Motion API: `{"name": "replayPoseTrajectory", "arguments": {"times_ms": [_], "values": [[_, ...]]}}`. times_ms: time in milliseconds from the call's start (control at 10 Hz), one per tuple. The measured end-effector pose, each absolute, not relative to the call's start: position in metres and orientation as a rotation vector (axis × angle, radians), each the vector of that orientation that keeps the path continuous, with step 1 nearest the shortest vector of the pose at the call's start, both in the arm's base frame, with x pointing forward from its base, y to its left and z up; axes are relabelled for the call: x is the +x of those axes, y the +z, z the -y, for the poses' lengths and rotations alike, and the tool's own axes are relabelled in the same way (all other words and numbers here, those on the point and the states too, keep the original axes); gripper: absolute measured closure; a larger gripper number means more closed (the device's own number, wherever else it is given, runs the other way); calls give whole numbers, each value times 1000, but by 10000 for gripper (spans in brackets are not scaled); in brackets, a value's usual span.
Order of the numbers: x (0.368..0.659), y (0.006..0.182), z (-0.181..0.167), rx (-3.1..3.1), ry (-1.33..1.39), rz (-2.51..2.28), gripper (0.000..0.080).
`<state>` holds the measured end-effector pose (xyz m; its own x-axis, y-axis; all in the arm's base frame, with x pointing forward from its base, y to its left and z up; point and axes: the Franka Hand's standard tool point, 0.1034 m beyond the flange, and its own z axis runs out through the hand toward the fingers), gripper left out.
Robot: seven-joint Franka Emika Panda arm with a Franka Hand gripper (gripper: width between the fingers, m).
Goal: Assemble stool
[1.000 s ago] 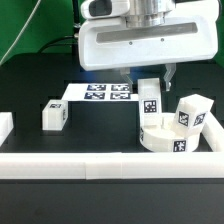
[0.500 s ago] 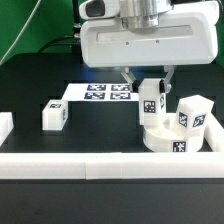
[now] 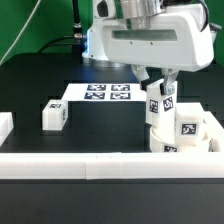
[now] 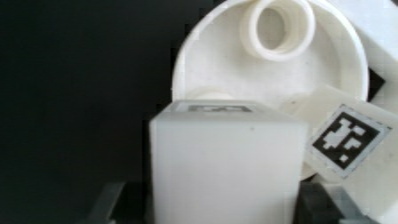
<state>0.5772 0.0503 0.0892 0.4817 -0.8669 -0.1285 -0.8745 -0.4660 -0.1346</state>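
My gripper (image 3: 159,86) is shut on a white block leg (image 3: 158,104) with black-and-white tags and holds it upright over the round white seat (image 3: 170,142). The seat lies by the front rail at the exterior view's right. A second leg (image 3: 188,127) stands against the seat's right side. A third leg (image 3: 53,115) lies alone at the left. In the wrist view the held leg (image 4: 231,160) fills the space between the dark fingers (image 4: 103,200). Beyond it is the seat (image 4: 249,70) with a round socket (image 4: 276,30) and the second leg's tag (image 4: 350,140).
The marker board (image 3: 98,93) lies behind the held leg on the black table. A long white rail (image 3: 90,166) runs along the front edge. Another white rail end (image 3: 5,125) shows at the far left.
The gripper has moved slightly toward the exterior view's right with the leg, still at the seat's left edge. The seat and second leg have shifted slightly right.
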Motion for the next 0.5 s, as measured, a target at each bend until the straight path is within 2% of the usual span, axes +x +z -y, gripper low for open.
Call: {"name": "replayPoseTrajectory", "arguments": {"times_ms": [500], "values": [[577, 89, -55, -2342, 101, -1794, 465]]}}
